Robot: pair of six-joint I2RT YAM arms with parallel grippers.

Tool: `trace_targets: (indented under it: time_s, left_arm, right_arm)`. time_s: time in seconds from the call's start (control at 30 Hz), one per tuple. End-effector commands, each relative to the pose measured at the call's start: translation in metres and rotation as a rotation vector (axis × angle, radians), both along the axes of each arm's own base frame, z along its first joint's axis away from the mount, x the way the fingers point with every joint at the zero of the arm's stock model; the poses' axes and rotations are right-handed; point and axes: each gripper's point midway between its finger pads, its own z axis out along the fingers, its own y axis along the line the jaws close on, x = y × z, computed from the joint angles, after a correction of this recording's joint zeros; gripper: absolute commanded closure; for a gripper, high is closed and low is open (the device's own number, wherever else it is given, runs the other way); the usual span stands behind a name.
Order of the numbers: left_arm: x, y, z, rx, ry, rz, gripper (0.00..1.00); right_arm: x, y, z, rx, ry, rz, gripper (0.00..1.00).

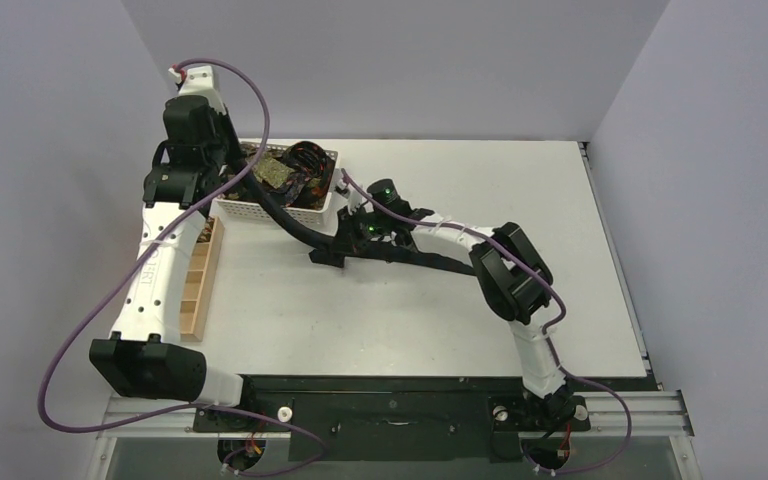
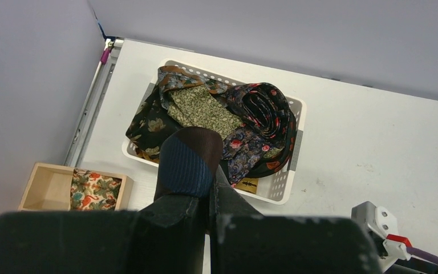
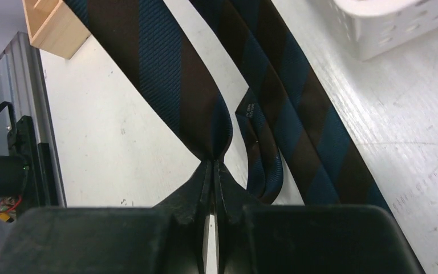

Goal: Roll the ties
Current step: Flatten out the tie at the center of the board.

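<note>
A blue-and-brown striped tie (image 3: 159, 74) stretches between both grippers. My left gripper (image 2: 212, 194) is shut on a fold of it, held up above the white basket (image 2: 288, 185). My right gripper (image 3: 214, 164) is shut on a pinched fold of the same tie just over the table. The rest of that tie (image 1: 430, 262) trails to the right along the table under the right arm. More patterned ties (image 2: 205, 108) lie piled in the basket. In the top view the right gripper (image 1: 345, 238) sits just right of the basket (image 1: 260, 210).
A pale wooden compartment tray (image 2: 45, 185) lies at the table's left edge beside the basket, with a patterned roll (image 2: 94, 191) in one compartment. The left arm (image 1: 165, 260) reaches over this tray. Walls close the table at the back and left.
</note>
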Motion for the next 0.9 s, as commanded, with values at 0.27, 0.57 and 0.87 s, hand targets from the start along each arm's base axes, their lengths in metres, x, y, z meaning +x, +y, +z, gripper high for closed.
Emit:
trace_targets:
  time_s: [0.27, 0.57, 0.87]
  left_arm:
    - [-0.026, -0.019, -0.071, -0.059, 0.136, -0.131, 1.0]
    - [-0.053, 0.059, -0.155, 0.032, 0.338, 0.118, 1.0]
    - [-0.059, 0.115, -0.181, 0.049, 0.549, 0.149, 0.51]
  right_arm:
    - [0.004, -0.13, 0.086, -0.215, -0.03, 0.056, 1.0]
    - [0.01, -0.167, 0.04, -0.603, -0.026, 0.119, 1.0]
    - [0.023, -0.133, 0.043, -0.636, -0.117, 0.085, 0.72]
